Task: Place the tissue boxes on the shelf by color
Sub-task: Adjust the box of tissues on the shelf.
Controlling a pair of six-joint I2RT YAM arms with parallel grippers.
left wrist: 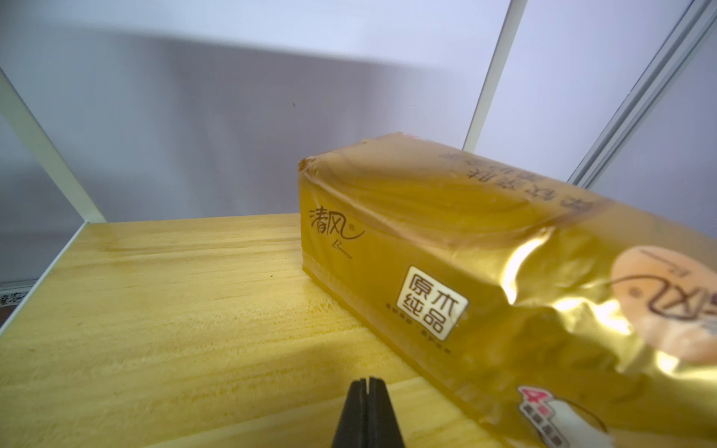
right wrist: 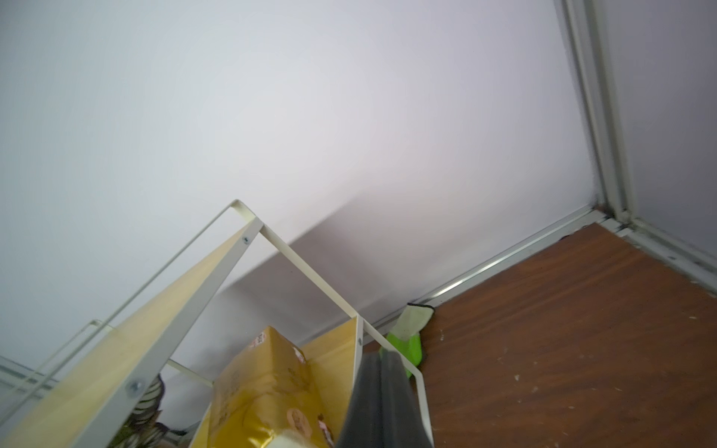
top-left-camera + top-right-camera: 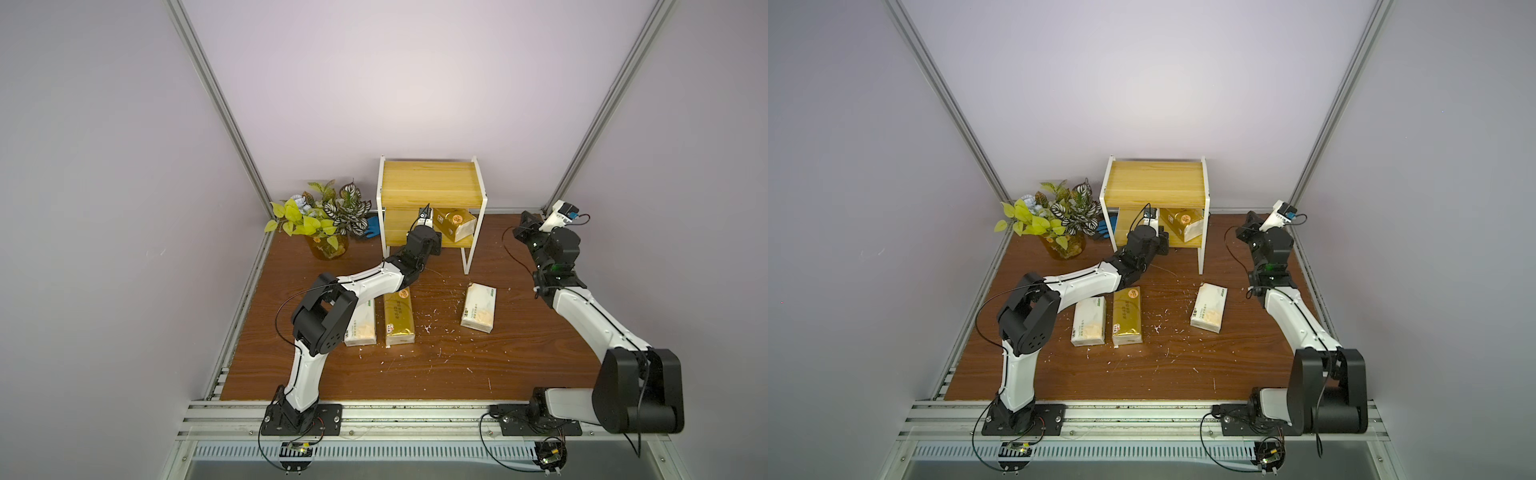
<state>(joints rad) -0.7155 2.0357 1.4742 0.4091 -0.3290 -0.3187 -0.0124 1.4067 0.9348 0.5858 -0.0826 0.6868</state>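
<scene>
"清风" and "原木纯品" are being displayed on the gold pack (image 1: pixel 485 252) lying on the shelf (image 1: pixel 155 310); the left gripper (image 1: pixel 368 382) and right gripper (image 2: pixel 381 358) are being seen pressed together, empty.

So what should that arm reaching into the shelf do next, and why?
Probably back the left claw out of the shelf: it is shut and empty beside the gold tissue pack, which already rests on the lower board.

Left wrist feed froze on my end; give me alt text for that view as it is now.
A gold tissue pack rests on the shelf's wooden board, just ahead of the shut left gripper, which holds nothing and does not touch it. Beyond are a white frame leg and the pale wall.
</scene>
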